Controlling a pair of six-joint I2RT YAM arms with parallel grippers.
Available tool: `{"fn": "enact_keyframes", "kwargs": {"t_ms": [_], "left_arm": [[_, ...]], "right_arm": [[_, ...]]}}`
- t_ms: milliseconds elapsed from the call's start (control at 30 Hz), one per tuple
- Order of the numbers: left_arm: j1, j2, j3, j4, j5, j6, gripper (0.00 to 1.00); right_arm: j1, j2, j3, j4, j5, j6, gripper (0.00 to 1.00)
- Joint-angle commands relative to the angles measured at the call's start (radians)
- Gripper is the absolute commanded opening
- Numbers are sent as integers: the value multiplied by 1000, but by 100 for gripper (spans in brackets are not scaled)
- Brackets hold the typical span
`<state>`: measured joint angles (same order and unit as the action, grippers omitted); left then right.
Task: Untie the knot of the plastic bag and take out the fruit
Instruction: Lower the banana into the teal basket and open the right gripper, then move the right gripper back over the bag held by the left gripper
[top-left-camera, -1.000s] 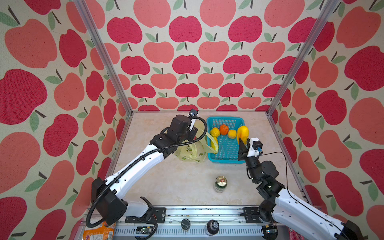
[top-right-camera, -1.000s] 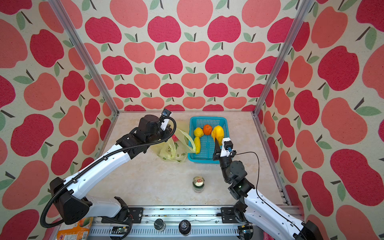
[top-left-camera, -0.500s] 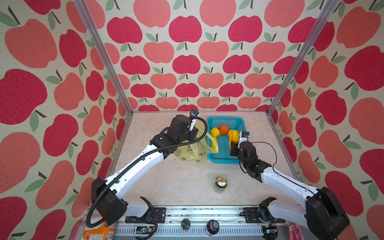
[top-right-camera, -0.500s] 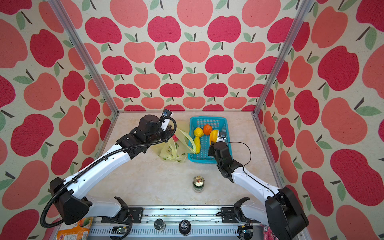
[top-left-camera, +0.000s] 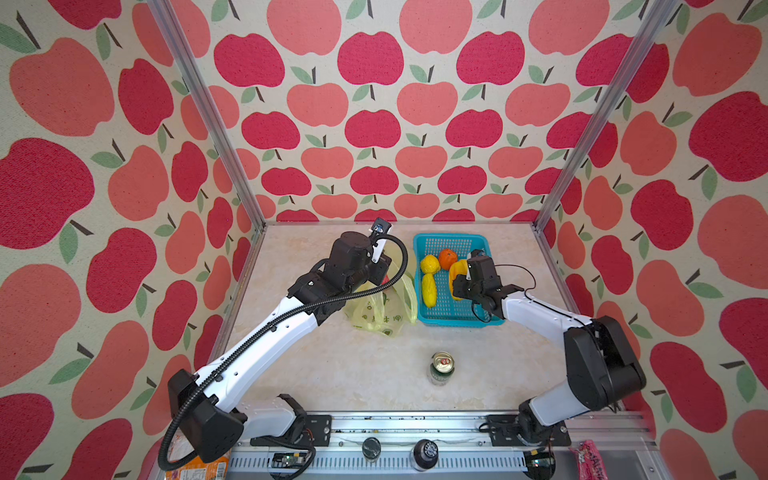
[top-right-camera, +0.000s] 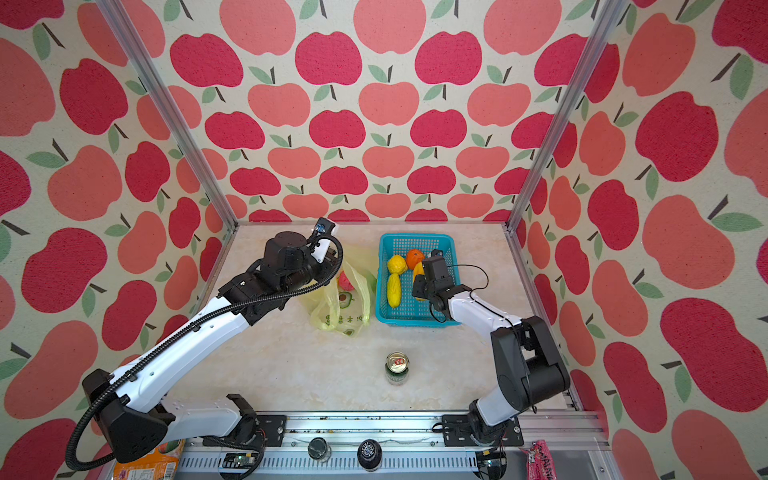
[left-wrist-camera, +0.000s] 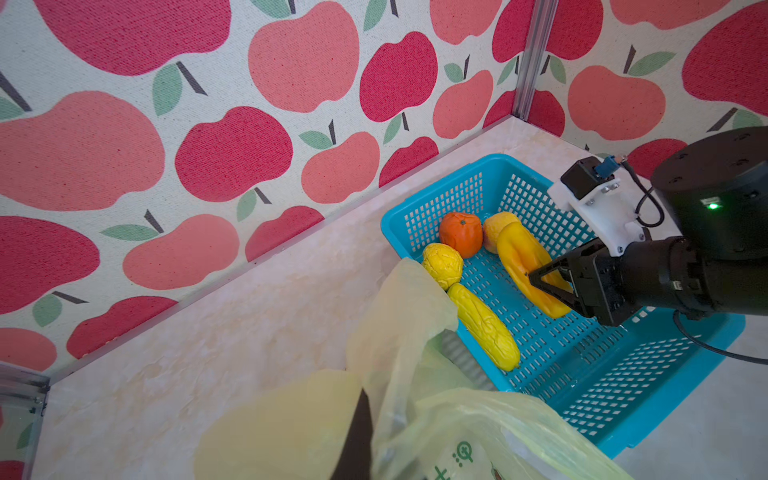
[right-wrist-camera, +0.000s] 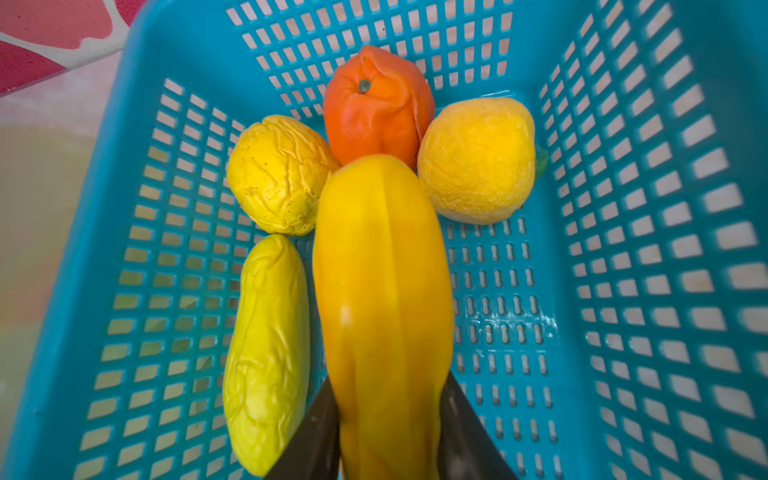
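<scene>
Clamped in the right gripper (right-wrist-camera: 388, 415): near end of the long yellow fruit (right-wrist-camera: 382, 270), long axis straight out from the jaws, inside the basket (right-wrist-camera: 623, 249). Pinched in the left gripper (left-wrist-camera: 359, 432): the plastic bag (left-wrist-camera: 415, 332), just beside, pink fruit (top-right-camera: 345, 281) inside, nearer that arm

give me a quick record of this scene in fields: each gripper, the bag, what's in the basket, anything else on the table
left gripper: shut on the plastic bag, holding its edge up
right gripper: shut on the long yellow-orange fruit, inside the basket
basket: turquoise, beside the bag; also holds lemon, orange, round yellow-orange fruit, long pale yellow fruit
plastic bag: mouth open, no knot seen; pink-red fruit inside
other: green can upright, nearer the robot base
</scene>
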<state>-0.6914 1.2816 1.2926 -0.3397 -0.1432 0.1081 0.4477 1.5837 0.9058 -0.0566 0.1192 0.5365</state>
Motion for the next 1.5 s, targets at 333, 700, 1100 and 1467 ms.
{"fn": "enact_keyframes", "kwargs": {"t_ms": [333, 700, 1100, 1467], "left_arm": [[6, -50, -30, 34, -25, 25, 0], [38, 50, -18, 39, -78, 24, 0], [51, 264, 146, -42, -135, 69, 0], [65, 326, 240, -105, -135, 40, 0]], "right_arm": [[-9, 201, 179, -186, -183, 75, 42], [-43, -10, 342, -519, -16, -173, 90], [20, -371, -92, -11, 8, -246, 90], [85, -515, -177, 68, 35, -295, 87]]}}
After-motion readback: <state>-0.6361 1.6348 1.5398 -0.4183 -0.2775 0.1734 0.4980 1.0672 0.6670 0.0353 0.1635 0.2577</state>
